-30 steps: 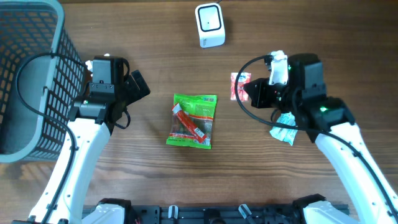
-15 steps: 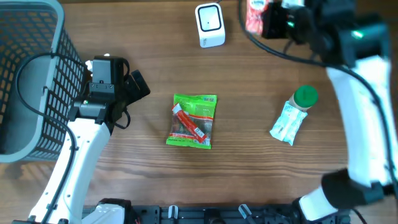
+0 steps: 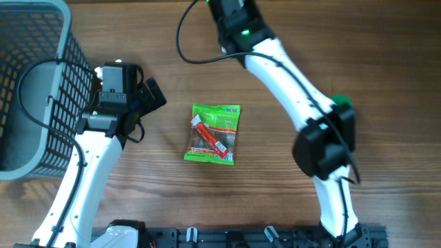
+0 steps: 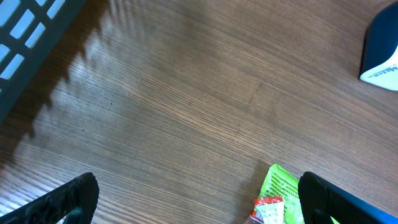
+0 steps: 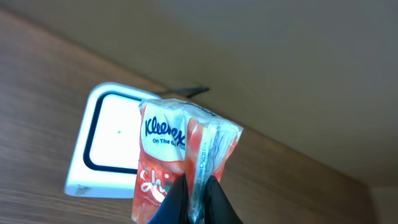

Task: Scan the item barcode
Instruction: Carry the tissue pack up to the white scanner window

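R gripper (image 5: 198, 194) is clamped tight on the tissue pack (image 5: 177, 149), pinching its lower edge btwn dark fingers (image 5: 176, 200). The pack stands up out of the jaws, long axis running away from the fingertips w/ a slight lean. "Kleenex" end is farthest from the jaws, red-orange printed part nearest. Soft pillow shape, glossy crinkled plastic wrap, one narrow side edge facing the wrist cam.

Beyond the pack, off to one side of the jaws, sits the scanner (image 5: 99, 146): smooth white plastic, rounded square, w/ a dark rounded outline on its face. A thin dark cable (image 5: 186, 91) shows past it. The pack overlaps its corner in the wrist view; can't tell the gap btwn them.

L gripper (image 4: 198, 186) is spread wide w/ nothing held, over the wood-grain table (image 4: 186, 93). A glossy green snack bag (image 4: 280, 190) w/ a red-and-white stick pack on it lies flat just inside one finger.
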Robot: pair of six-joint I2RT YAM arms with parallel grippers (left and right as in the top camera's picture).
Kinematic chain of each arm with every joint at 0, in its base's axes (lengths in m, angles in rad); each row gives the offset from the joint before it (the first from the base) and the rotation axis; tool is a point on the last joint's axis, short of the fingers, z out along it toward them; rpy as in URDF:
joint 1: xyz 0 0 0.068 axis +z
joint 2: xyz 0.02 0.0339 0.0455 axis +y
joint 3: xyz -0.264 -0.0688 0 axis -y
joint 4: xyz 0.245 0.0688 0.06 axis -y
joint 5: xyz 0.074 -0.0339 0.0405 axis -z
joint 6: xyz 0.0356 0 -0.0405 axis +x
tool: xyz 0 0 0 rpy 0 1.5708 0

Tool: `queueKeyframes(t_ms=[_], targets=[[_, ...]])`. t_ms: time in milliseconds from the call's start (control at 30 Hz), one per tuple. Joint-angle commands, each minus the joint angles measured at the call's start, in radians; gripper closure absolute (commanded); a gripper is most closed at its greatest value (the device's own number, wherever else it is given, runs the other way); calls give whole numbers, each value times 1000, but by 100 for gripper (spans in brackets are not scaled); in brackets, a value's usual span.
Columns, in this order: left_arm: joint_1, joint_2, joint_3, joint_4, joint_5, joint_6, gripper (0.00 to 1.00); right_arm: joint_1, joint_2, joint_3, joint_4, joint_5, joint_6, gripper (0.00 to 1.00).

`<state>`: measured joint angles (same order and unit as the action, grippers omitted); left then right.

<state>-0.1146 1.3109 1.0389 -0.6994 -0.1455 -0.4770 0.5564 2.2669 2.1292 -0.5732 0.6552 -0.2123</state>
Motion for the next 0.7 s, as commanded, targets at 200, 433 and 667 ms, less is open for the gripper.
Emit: queueKeyframes(t_ms=[200, 433, 667], targets=[[6, 1, 8, 1, -9, 2, 0, 0, 179, 16, 294, 137, -298, 96], [6, 1, 8, 1, -9, 2, 0, -9, 204, 4, 271, 46, -217, 96], [6, 1, 8, 1, -9, 2, 0, -44, 208, 3, 229, -29, -258, 96]])
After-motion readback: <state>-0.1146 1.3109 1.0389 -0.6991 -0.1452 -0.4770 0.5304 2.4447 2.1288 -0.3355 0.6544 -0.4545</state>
